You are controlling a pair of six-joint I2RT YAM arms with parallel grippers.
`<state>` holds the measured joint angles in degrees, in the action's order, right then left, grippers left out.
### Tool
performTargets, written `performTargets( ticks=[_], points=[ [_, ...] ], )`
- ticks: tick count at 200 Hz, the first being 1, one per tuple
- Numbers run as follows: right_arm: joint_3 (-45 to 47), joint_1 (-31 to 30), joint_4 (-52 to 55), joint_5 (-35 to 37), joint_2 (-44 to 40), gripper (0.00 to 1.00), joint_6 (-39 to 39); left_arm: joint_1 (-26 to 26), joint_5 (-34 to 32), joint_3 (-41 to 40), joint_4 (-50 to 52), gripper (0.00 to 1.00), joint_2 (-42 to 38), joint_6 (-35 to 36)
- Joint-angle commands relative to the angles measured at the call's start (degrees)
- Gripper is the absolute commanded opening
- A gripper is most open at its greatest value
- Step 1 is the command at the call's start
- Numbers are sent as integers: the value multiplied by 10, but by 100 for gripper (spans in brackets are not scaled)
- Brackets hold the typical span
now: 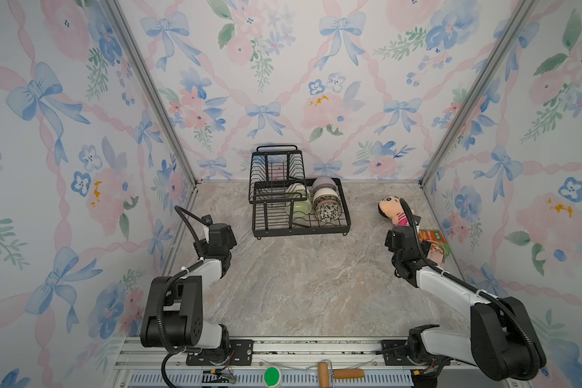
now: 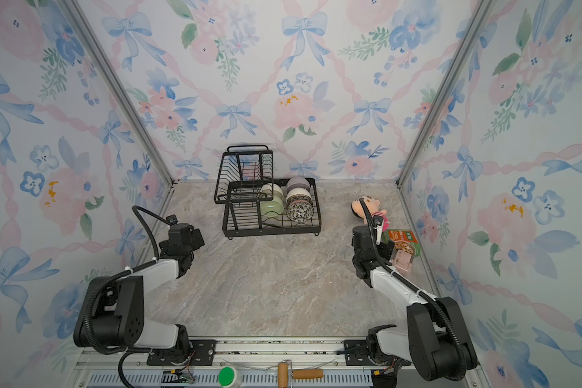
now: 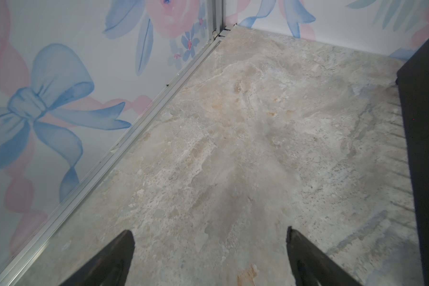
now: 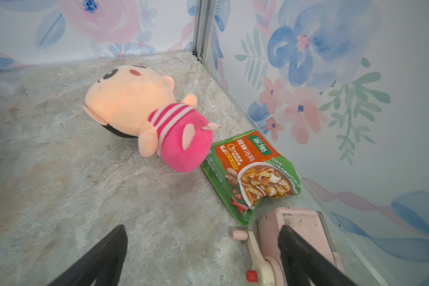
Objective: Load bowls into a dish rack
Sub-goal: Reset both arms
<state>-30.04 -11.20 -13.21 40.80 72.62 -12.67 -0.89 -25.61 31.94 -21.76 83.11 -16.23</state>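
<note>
Black wire dish rack (image 1: 303, 231), at the centre of both top views and against the back wall: a base tray with a raised basket (image 1: 276, 174) over its left half. Base tray, right row, back to front: lavender bowl (image 1: 324, 184), cream bowl (image 1: 326, 195), leaf-patterned bowl (image 1: 328, 210). Left row: pale green bowl (image 1: 298, 209) in front, second cream bowl (image 1: 298, 189) behind it, partly under the basket. All stand on edge between the wires, presumably to drain and pack closely. Whether another patterned bowl hides behind the front one cannot be told. The raised basket appears empty. No bowl lies loose on the marble-look table (image 3: 233, 148), so loading looks finished or nearly so. Left gripper (image 3: 209, 231): jaws spread, nothing between them, over bare table. Right gripper (image 4: 201, 227): jaws spread and empty, near the plush doll (image 4: 144, 111), soup packet (image 4: 253, 170) and pink appliance (image 4: 300, 227) at the right of the wrist view. These three are bystanders, not cargo.
</note>
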Motion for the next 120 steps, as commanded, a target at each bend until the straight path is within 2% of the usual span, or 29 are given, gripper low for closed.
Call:
performTargets(
  ticks=[1,21,46,71,94,120],
  points=[
    [29,24,-118,3,9,96,65,-1,35,-31,-120,98,11,28],
    [39,54,-156,-41,20,96,72,3,50,-69,-208,98,25,57],
    [44,76,-181,-88,33,96,78,3,85,-63,-217,98,39,66],
    [48,81,-204,-112,53,96,83,22,86,-50,-211,98,53,91],
    [40,82,-196,-137,59,96,89,51,90,-74,-260,98,53,133],
    [44,81,-205,-150,57,96,93,57,92,-85,-281,98,50,142]
  ],
)
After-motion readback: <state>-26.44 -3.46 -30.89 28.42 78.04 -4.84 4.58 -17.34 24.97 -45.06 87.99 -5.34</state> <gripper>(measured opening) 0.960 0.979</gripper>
